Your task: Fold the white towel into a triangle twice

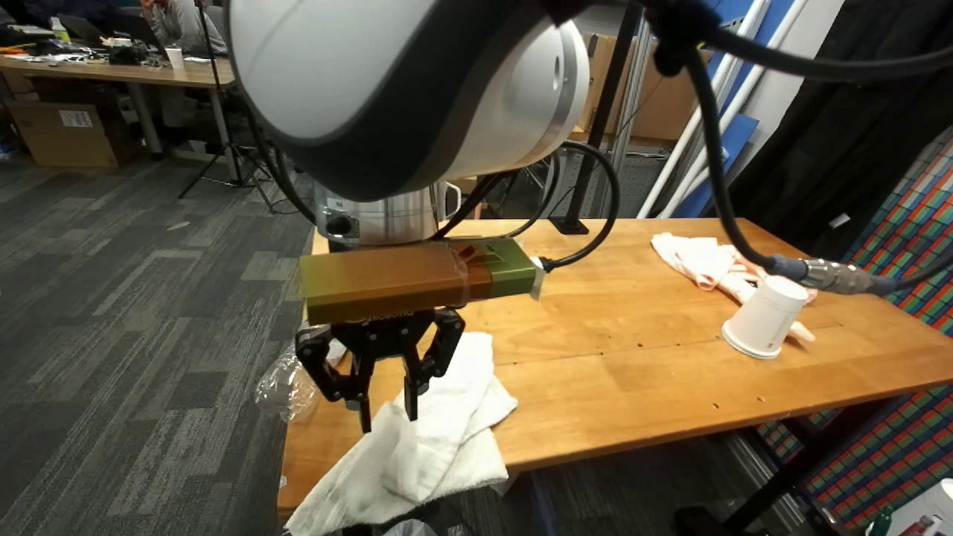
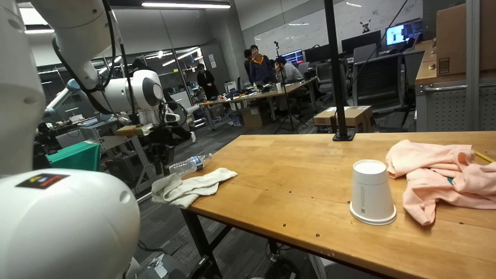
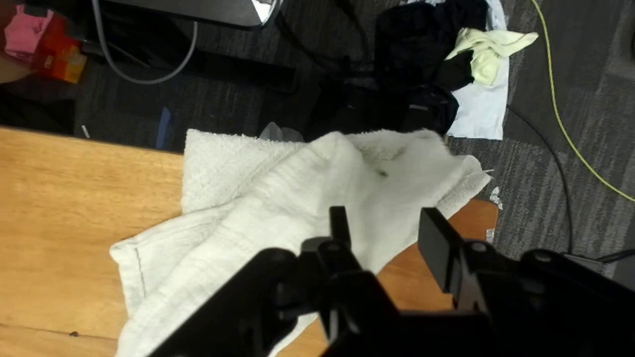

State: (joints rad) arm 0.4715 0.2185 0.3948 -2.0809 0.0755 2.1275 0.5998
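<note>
The white towel (image 1: 454,424) lies crumpled and partly folded over itself near a corner of the wooden table. Part of it hangs past the table edge; it shows this way in both exterior views (image 2: 193,186). In the wrist view the towel (image 3: 278,208) has layered folds and a raised ridge, with a small dark spot on it. My gripper (image 1: 388,421) is open, pointing down above the towel. In the wrist view the fingers (image 3: 384,218) stand apart with nothing held between them; the left finger overlaps the towel and the right one is by its edge. Whether the fingertips touch the cloth I cannot tell.
A transparent plastic bottle (image 2: 190,164) lies beside the towel at the table's end. An upside-down white paper cup (image 2: 372,193) and a pink cloth (image 2: 434,174) are farther along the wooden table (image 2: 286,170). A black post (image 2: 336,77) stands at the table's edge.
</note>
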